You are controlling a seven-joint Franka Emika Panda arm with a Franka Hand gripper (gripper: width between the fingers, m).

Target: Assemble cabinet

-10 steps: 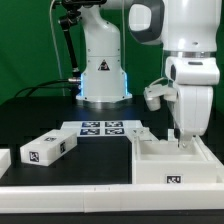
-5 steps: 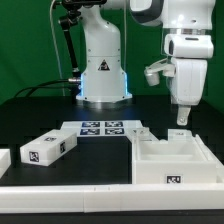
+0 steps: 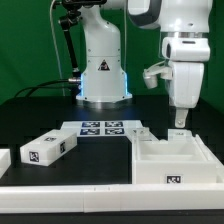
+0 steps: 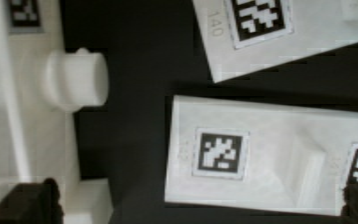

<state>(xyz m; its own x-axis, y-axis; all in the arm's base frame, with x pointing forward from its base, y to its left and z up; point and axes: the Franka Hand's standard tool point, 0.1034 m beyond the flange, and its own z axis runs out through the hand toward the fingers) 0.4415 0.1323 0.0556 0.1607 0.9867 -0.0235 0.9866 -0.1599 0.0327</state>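
Your arm (image 3: pixel 185 55) arches over from the back of the table (image 3: pixel 25 120) and ends in a wrist turned straight down on the exterior view's right. The claw (image 3: pixel 180 117) hangs upright with its fingers pointing at the table. It is above the rear part of the cabinet (image 3: pixel 170 160) and clear of it, touching nothing.

In the exterior view you cannot read the gap between the fingers. The wrist view settles it. The two dark fingertips (image 4: pixel 25 205) show far apart, so the claw (image 4: pixel 190 200) is spread wide and carries nothing.

The cabinet sits on the table at the exterior view's right front. Its open side faces up, inner walls divide it into compartments, and there is a tag on its front face. A tagged drawer block (image 3: pixel 48 148) lies on the table well apart from it, toward the exterior view's left. The marker board (image 3: pixel 100 128) lies flat further back, between the two. A long white rail (image 3: pixel 60 188) runs along the front edge.

In the wrist view, under the spread claw, you see a white panel (image 4: pixel 265 150) bearing tags against the dark table. Near it is a rounded white knob (image 4: pixel 73 80) on a white piece. You cannot tell from this picture which part of the furniture either belongs to.
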